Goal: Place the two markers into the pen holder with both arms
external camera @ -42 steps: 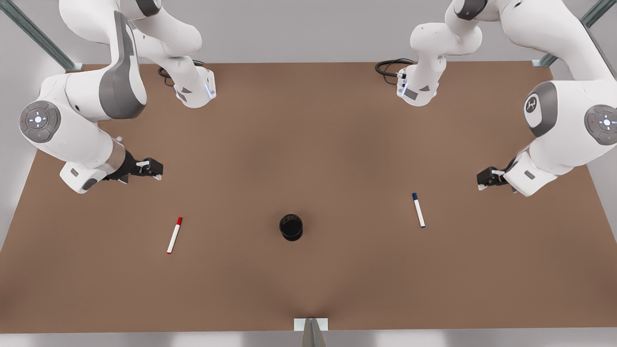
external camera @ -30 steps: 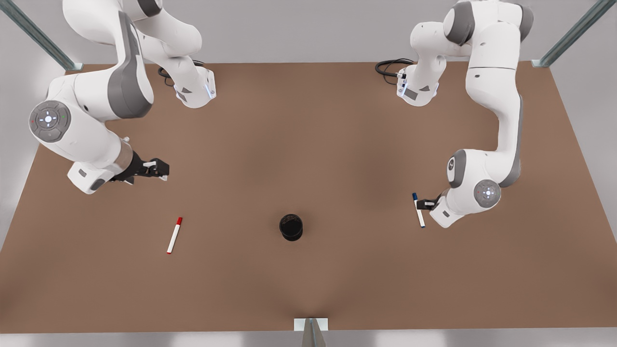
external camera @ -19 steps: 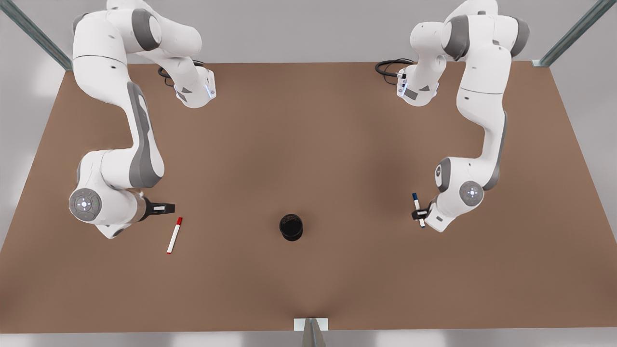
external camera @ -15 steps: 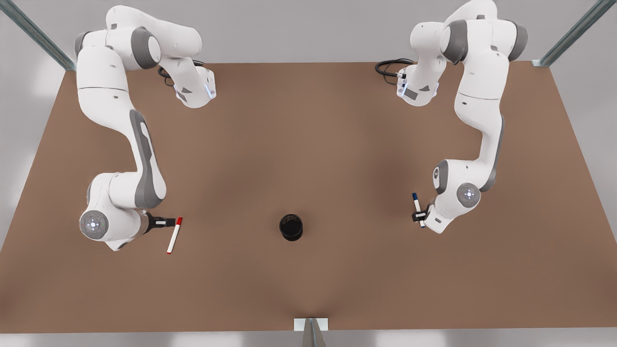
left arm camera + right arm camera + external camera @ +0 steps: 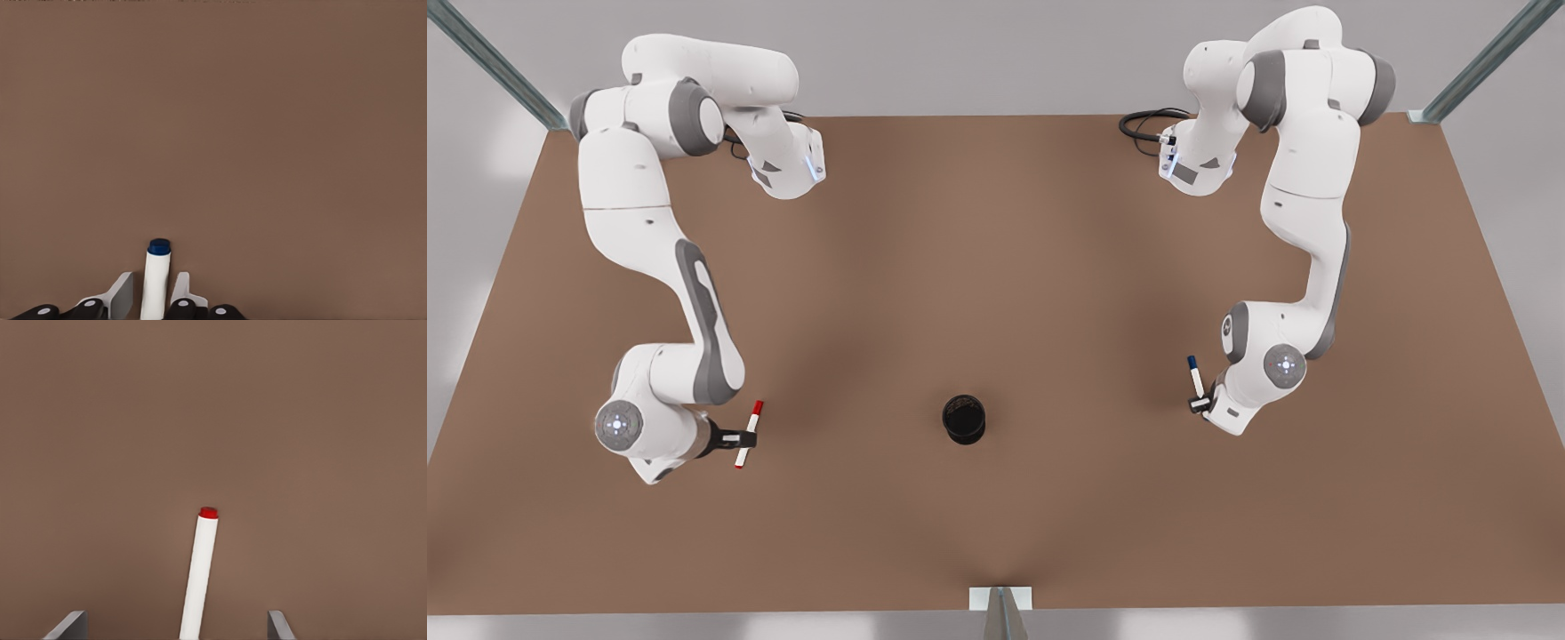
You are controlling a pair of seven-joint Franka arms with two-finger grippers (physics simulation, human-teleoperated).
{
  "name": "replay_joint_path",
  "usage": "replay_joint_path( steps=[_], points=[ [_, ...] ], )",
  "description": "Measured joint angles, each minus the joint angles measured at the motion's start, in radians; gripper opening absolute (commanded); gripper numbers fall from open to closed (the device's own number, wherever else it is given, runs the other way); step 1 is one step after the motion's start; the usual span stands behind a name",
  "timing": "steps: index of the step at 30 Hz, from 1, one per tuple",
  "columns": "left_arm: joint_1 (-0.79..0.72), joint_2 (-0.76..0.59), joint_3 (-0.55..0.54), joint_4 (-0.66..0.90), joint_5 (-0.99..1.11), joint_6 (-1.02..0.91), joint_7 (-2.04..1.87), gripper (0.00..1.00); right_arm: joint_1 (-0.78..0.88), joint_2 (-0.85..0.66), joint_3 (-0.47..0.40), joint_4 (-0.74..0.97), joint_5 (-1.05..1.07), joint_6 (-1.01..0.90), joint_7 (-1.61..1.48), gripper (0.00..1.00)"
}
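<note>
The blue-capped marker (image 5: 1193,373) lies on the brown table at the front view's right. My left gripper (image 5: 1199,404) is down over its lower barrel. In the left wrist view the fingers of the left gripper (image 5: 152,293) are drawn in tight on both sides of the white barrel of the blue marker (image 5: 155,280). The red-capped marker (image 5: 749,431) lies at the front view's left. My right gripper (image 5: 740,438) straddles its middle, open, with the red marker (image 5: 200,573) centred between widely spread fingers (image 5: 73,623). The black pen holder (image 5: 964,419) stands upright between the two markers.
The arms' bases (image 5: 783,169) and a black cable (image 5: 1143,124) sit at the table's far edge. A small metal bracket (image 5: 1000,600) marks the near edge. Metal frame struts (image 5: 498,67) rise at the far corners.
The right gripper dropped from above the table and slid over the red marker's middle. The left gripper came down on the blue marker, shifted slightly along its barrel and narrowed its fingers.
</note>
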Motion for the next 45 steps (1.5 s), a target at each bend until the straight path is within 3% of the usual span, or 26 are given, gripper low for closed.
replay_joint_path(
  steps=[9,12,15,22,29,38,41,45],
  points=[
    [0.0,0.008,0.0,0.003,0.0,0.002,-0.023,0.38,0.01,0.094,-0.001,-0.013,-0.047,0.045,0.03,0.98],
    [0.001,0.007,0.0,0.003,0.0,0.0,-0.029,0.37,0.019,0.095,-0.001,-0.013,-0.08,0.049,0.054,0.66],
    [0.0,0.006,0.001,0.004,0.001,-0.002,-0.034,0.34,0.018,0.094,0.0,-0.012,-0.093,0.052,0.075,0.51],
    [-0.003,0.005,0.001,0.007,0.007,-0.008,-0.048,0.24,0.024,0.091,0.003,-0.005,-0.1,0.053,0.115,0.52],
    [-0.005,0.005,0.001,0.028,0.014,-0.019,-0.068,0.21,0.024,0.091,0.003,-0.002,-0.105,0.053,0.148,0.5],
    [-0.059,-0.123,-0.006,0.383,-0.033,-0.361,-0.084,0.21,0.022,0.09,0.004,0.001,-0.099,0.056,0.171,0.23],
    [-0.092,-0.122,-0.022,0.494,-0.094,-0.457,-0.087,0.21,0.023,0.089,0.007,0.01,-0.095,0.057,0.172,0.21],
    [-0.1,-0.081,-0.176,0.597,-0.152,-0.407,-0.039,0.21,0.022,0.077,0.019,0.043,-0.094,0.057,0.173,0.21]
  ],
)
